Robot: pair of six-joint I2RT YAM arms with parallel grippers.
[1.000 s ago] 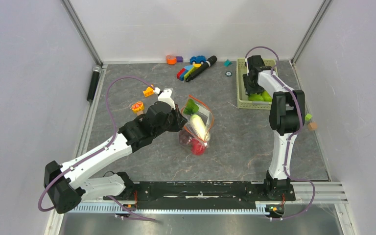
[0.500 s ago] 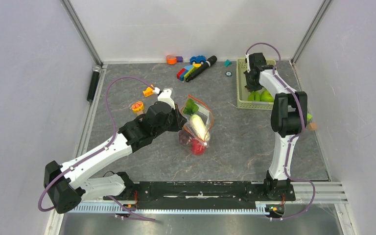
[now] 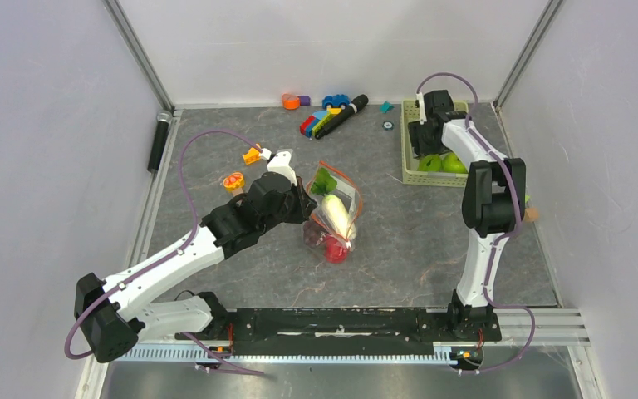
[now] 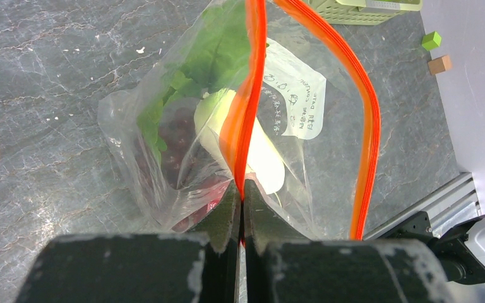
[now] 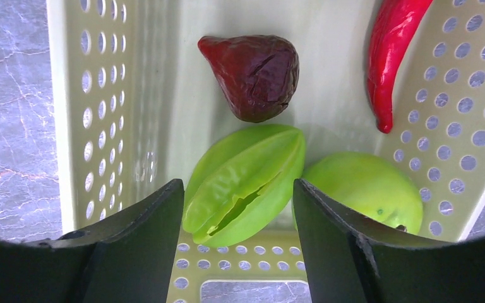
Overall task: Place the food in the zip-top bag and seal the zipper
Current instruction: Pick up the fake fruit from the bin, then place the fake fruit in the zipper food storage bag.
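The clear zip-top bag (image 3: 338, 206) lies mid-table with its mouth held up. My left gripper (image 4: 242, 189) is shut on one side of the red-orange zipper (image 4: 252, 76); the other side (image 4: 367, 126) bows away, so the mouth gapes. Inside are a white radish (image 4: 268, 164) with green leaves, dark red grapes (image 4: 177, 132) and a red apple (image 3: 335, 249). My right gripper (image 5: 238, 189) is open low in the pale green basket (image 5: 95, 113), its fingers straddling a green star fruit (image 5: 246, 183). Beside it lie a round green fruit (image 5: 363, 189), a dark red fruit (image 5: 252, 76) and a red chili (image 5: 391, 50).
Coloured toy blocks (image 3: 320, 120) and a black marker (image 3: 347, 115) lie at the back. An orange-slice toy (image 3: 233, 180) and a small orange piece (image 3: 252, 155) sit left of the bag. Two small cubes (image 3: 530, 213) rest by the right wall, and a black cylinder (image 3: 159, 143) lies at the left edge.
My right gripper shifted slightly inside the basket, its jaws narrowed then widened again, and the green fruits moved. The left arm and bag stayed still.
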